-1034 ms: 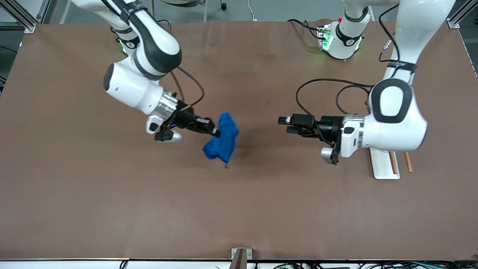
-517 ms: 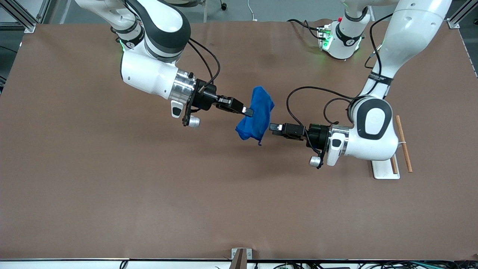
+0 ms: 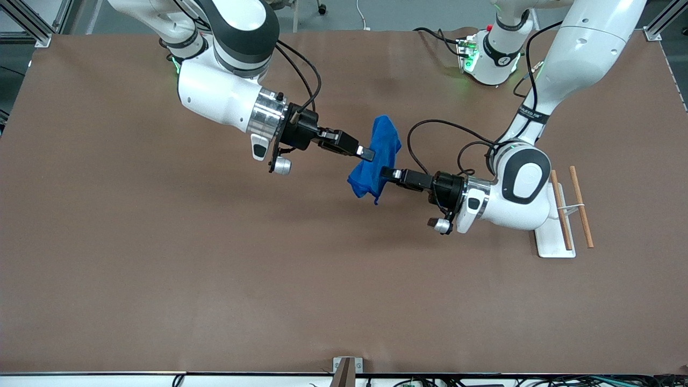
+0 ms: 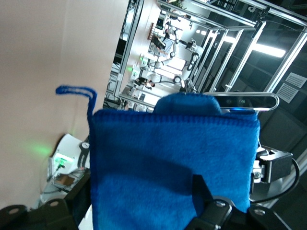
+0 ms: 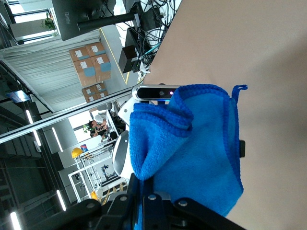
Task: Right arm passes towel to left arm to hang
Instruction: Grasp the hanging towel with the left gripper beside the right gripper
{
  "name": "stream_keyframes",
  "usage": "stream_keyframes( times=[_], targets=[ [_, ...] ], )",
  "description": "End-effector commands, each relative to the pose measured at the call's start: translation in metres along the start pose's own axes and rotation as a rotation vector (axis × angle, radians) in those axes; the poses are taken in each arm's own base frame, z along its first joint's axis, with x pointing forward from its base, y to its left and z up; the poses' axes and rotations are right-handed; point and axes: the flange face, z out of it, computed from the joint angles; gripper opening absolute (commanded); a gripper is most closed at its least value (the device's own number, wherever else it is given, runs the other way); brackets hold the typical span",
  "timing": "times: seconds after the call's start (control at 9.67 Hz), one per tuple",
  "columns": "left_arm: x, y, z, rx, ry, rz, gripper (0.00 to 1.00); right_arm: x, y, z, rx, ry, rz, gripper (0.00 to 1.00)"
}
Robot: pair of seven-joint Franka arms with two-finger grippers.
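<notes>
The blue towel hangs in the air over the middle of the table, its thread tail pointing down. My right gripper is shut on the towel's upper part; in the right wrist view the towel is pinched between its closed fingers. My left gripper has reached the towel's lower half from the left arm's end. In the left wrist view the towel fills the gap between its spread fingers, so the left gripper is open around the cloth.
A white rack base with two wooden rods stands beside the left arm's elbow near that end of the table. Black cables loop over the table by the left wrist. The brown table surface lies below.
My right arm has carried the towel toward the left arm's end. My left gripper has moved in from about a hand's width away until its fingers straddle the towel's lower half.
</notes>
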Motion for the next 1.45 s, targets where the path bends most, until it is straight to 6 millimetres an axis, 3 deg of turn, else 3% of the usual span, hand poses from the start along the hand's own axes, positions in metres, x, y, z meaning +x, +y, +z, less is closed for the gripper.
stream_keyframes(
  times=[0.0, 0.1, 0.62, 1.03, 1.34],
  targets=[
    [0.0, -0.018, -0.008, -0.035, -0.013, -0.057, 0.9, -0.005, -0.004, 0.003, 0.023, 0.006, 0.017, 0.0],
    [0.002, -0.022, -0.008, -0.041, -0.014, -0.064, 0.89, -0.004, -0.005, 0.002, 0.024, 0.012, 0.017, 0.0],
    [0.004, -0.012, -0.007, -0.086, -0.006, -0.053, 0.43, -0.007, -0.004, 0.004, 0.022, 0.01, 0.015, 0.0],
    [0.009, 0.006, -0.02, -0.089, 0.011, -0.023, 0.4, -0.007, -0.004, 0.004, 0.025, 0.011, 0.018, 0.0],
    [0.011, 0.006, -0.042, -0.086, 0.039, -0.019, 0.36, -0.007, -0.005, 0.004, 0.026, 0.01, 0.019, 0.0]
  ],
)
